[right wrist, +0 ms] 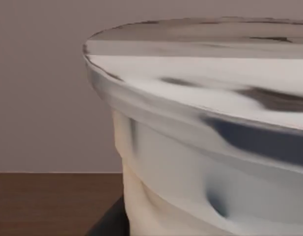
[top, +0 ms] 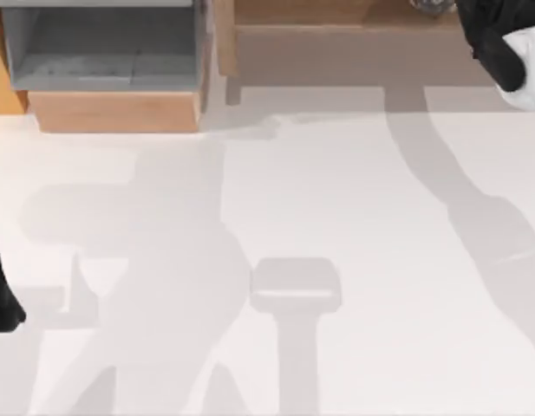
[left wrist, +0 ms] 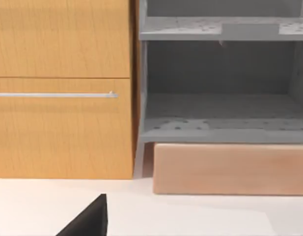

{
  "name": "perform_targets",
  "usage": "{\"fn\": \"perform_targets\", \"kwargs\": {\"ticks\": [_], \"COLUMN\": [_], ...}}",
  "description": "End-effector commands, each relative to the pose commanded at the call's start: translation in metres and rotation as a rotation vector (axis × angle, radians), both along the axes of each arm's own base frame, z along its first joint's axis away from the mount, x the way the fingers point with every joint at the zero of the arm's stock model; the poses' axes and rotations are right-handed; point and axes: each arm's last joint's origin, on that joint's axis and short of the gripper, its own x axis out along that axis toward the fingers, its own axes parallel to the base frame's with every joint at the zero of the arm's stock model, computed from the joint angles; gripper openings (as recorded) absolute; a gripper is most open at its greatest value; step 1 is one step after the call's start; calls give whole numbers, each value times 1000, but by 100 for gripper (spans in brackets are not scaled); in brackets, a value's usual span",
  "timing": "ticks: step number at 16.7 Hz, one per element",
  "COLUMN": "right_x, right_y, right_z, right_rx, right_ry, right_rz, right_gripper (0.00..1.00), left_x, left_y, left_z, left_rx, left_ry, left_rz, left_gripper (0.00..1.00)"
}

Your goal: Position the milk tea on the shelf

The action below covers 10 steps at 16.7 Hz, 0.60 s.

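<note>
Top view puts the right gripper (top: 514,52) at the far right corner, reaching over the shelf (top: 354,52), with the milk tea (top: 432,7) just beside it on the plank top, toward the left and cut by the picture's upper edge. That is the relation the coming move turns on: the cup lies right at the right arm's fingers, and the left arm (top: 3,295) sits well apart at the table's left edge, so the right arm is far the nearer. Right wrist view adds what the top view cannot: the milk tea (right wrist: 200,137) stands very close to the camera, upright with its lid level, and brown wood of the shelf (right wrist: 48,201) lies beneath it. Whether the right fingers pinch the cup or have let go cannot be told. Left wrist view looks at the grey-lined box (left wrist: 220,83) and an orange cabinet (left wrist: 63,88); its finger state cannot be told either.
</note>
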Motion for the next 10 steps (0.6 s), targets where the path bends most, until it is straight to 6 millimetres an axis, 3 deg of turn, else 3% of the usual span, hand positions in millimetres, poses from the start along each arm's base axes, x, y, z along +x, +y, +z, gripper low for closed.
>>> {"fn": "perform_targets", "kwargs": {"ticks": [5, 10], "right_x": [7, 7], "right_y": [-1, -1], "right_z": [-4, -4], "right_rx": [1, 1], "right_ry": [-6, -6], "right_rz": [1, 1], "right_gripper": [0, 38], "left_x": [0, 0], "left_y": [0, 0], "left_z": [0, 0], "left_rx": [0, 0], "left_ry": [0, 0], "left_rz": [0, 0], "left_gripper": [100, 100]}}
